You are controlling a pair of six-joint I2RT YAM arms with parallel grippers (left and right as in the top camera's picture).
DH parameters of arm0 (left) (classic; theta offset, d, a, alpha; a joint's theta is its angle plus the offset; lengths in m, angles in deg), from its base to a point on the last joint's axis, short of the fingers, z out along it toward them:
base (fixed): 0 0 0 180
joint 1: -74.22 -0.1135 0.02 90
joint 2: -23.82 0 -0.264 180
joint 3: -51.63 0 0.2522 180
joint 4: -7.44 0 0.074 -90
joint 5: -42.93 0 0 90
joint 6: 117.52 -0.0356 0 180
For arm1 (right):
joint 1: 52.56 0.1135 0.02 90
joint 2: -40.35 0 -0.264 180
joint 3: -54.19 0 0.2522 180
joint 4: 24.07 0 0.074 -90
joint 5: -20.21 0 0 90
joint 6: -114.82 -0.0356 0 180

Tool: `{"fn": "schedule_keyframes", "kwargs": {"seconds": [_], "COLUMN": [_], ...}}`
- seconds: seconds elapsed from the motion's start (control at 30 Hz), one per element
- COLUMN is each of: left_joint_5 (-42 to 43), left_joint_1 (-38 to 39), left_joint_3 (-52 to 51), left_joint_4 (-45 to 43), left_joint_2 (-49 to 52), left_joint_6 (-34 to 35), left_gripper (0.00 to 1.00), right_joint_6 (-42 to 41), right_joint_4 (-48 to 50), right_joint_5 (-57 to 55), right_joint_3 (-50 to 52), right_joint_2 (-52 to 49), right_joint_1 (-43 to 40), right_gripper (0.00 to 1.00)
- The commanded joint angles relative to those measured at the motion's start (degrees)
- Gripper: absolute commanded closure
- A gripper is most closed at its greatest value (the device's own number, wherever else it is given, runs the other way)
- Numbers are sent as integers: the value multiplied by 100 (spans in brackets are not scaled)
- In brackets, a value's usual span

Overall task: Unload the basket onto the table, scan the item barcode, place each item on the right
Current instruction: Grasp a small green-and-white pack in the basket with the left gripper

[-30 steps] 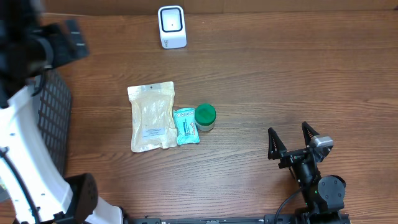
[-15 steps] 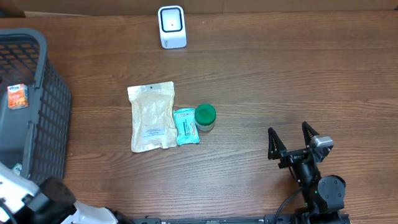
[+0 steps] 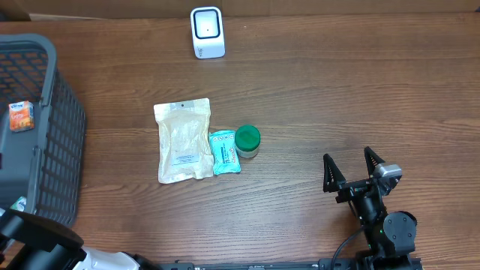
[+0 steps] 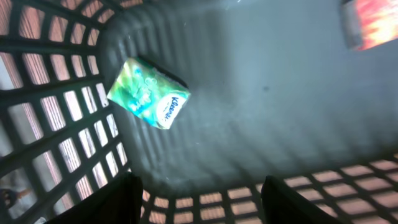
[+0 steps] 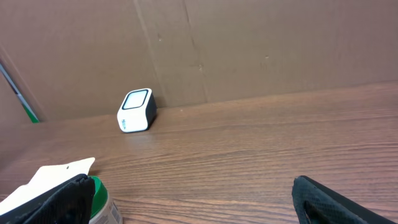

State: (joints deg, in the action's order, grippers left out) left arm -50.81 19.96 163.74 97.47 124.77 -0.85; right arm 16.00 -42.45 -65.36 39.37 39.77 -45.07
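The white barcode scanner (image 3: 207,31) stands at the back of the table, also seen in the right wrist view (image 5: 137,110). A beige pouch (image 3: 184,140), a teal packet (image 3: 224,152) and a green-lidded jar (image 3: 247,140) lie together mid-table. My left gripper (image 4: 202,202) hangs open over the inside of the grey basket (image 4: 56,124), above a green tissue pack (image 4: 149,93) and an orange packet (image 4: 373,22), nothing between its fingers. My right gripper (image 3: 350,171) rests open at the front right, empty, facing the back wall.
The grey basket (image 3: 52,56) fills the left edge of the table, with the orange packet (image 3: 21,116) inside. My left arm's white link (image 3: 37,244) shows at the front left corner. A cardboard wall (image 5: 249,43) backs the table.
My left arm has swung down toward the front left corner, uncovering the basket in the overhead view. Right arm and table items have not moved.
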Motion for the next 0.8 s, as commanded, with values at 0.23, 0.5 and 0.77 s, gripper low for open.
{"fn": "schedule_keyframes", "kwargs": {"seconds": [0.23, 0.5, 0.77], "left_joint_5": [-1134, -1397, -1744], "left_joint_1": [98, 98, 94], "left_joint_3": [-1486, -2323, -2529], "left_joint_4": [-927, -1816, -2583], "left_joint_2": [20, 22, 68], "left_joint_6": [-474, -826, -828], "left_gripper": [21, 32, 35], "right_joint_6": [26, 26, 26], "right_joint_4": [20, 20, 20], "right_joint_5": [-50, -48, -48], "right_joint_3": [61, 61, 61], "right_joint_2": [42, 42, 42], "right_joint_1": [-26, -26, -26], "right_gripper": [0, 0, 0]}}
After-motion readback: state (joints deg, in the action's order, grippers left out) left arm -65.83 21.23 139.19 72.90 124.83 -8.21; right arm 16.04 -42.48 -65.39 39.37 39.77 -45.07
